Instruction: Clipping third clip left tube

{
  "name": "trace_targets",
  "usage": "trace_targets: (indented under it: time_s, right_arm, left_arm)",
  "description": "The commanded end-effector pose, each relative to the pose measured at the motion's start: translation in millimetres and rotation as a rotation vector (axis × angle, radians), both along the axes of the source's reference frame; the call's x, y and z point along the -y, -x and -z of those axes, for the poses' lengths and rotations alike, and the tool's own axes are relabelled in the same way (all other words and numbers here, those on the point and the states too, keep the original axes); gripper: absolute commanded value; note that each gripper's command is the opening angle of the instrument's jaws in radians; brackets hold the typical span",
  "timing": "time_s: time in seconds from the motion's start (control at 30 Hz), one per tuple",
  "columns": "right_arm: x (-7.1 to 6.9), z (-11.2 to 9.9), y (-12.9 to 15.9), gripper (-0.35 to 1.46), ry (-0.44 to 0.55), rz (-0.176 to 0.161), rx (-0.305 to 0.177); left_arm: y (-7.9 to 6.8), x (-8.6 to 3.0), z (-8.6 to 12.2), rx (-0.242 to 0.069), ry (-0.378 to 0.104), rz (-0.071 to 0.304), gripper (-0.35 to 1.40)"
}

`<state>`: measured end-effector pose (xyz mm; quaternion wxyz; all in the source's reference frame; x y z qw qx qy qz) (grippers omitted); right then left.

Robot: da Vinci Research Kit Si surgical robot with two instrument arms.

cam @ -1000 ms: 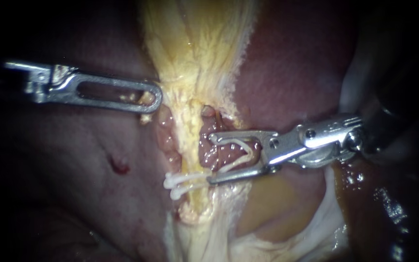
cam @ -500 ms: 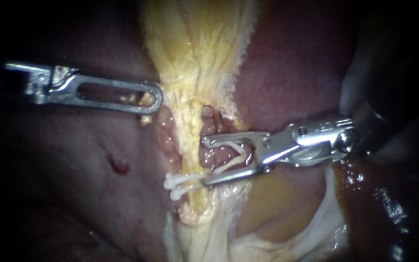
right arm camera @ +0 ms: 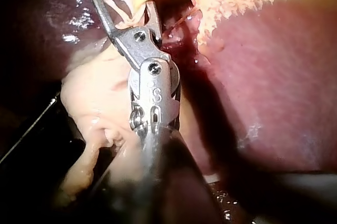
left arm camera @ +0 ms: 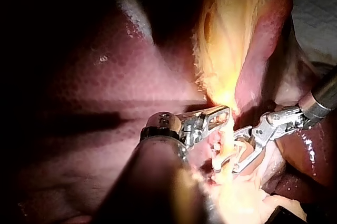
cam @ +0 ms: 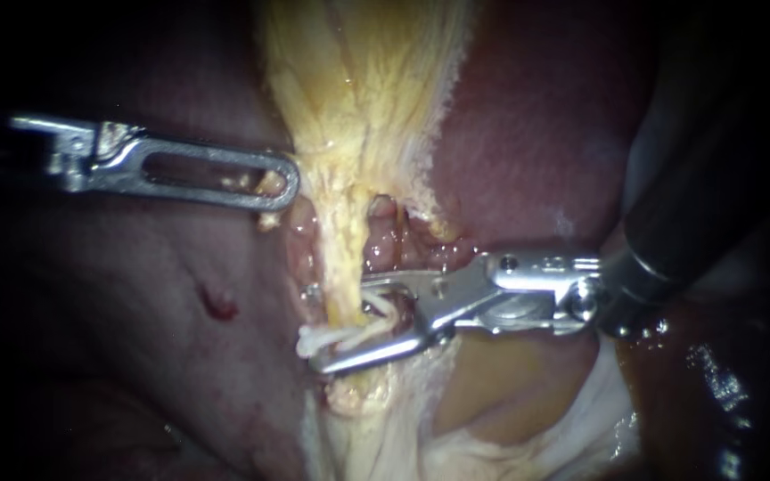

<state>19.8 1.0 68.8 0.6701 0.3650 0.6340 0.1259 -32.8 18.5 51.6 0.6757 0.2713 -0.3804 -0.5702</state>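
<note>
left tube: pale yellow strand lying across the mouth of the right instrument. The lower jaw tip is past its far side. The upper jaw tip only reaches its near edge, so I'd call the straddle partial.

third clip: white open V seated between the right jaws, one leg along each. The jaws stand wide and grip only that clip; nothing is squeezed onto the tube yet. My read is that the wide gape lets the tube slide deep into the clip before closing.

placed clips: white, on the tube right at the lower jaw. Can't tell if they touch it. Room looks tight, and the risk is landing on top of them.

left instrument: slotted jaws closed flat on the edge of the yellow tissue, well apart from the right jaws and further up the strand. Looks like traction, holding the strand taut and off to its side so the tube stands clear of the liver behind.

pink lumpy tissue: just outside the upper jaw. Keep it out of the bite.
</note>
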Motion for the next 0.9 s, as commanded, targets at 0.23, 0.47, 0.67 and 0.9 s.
trace_targets:
  time_s: [0.23, 0.47, 0.67, 0.9]
  right_arm:
    - [0.3, -0.5, -1.9, 0.5, -0.029, 0.006, -0.023]
    - [0.4, -1.3, -2.6, 0.5, -0.045, -0.001, -0.026]
    - [-0.1, -1.7, -2.6, 0.5, -0.071, -0.011, -0.029]
    - [-1.6, -2.1, -2.0, 0.5, -0.105, -0.045, -0.018]
  left_arm:
    - [0.0, 0.0, 0.0, 0.0, 0.0, 0.0, -0.35]
    - [0.1, 0.0, -0.2, 0.0, 0.0, 0.0, -0.35]
    - [0.1, 0.0, -0.2, 0.0, 0.0, 0.0, -0.35]
    - [0.0, 0.0, -0.2, 0.0, 0.0, 0.0, -0.35]
